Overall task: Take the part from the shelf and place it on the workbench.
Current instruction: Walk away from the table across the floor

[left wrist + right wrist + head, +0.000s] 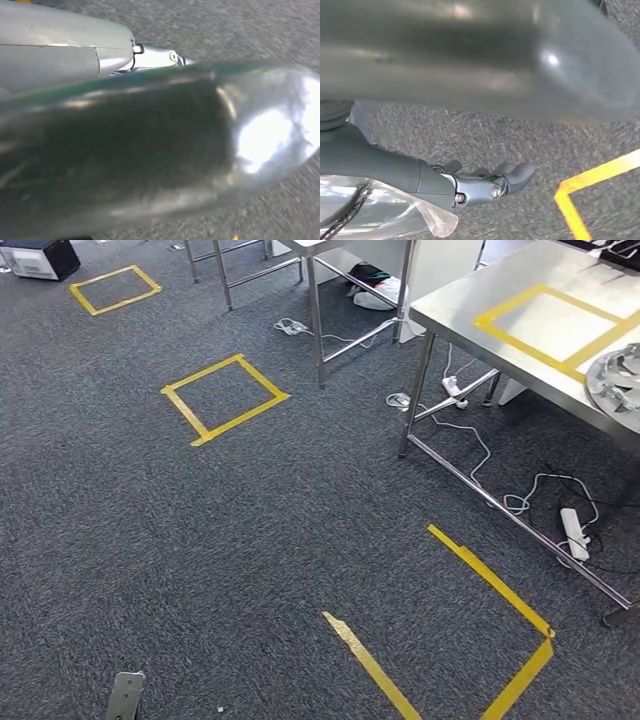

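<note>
While we carry nothing between both hands, left hand point(68, 50) and right hand point(471, 185) empty over the carpet point(226, 540), we should turn steadily toward the shelves.
</note>
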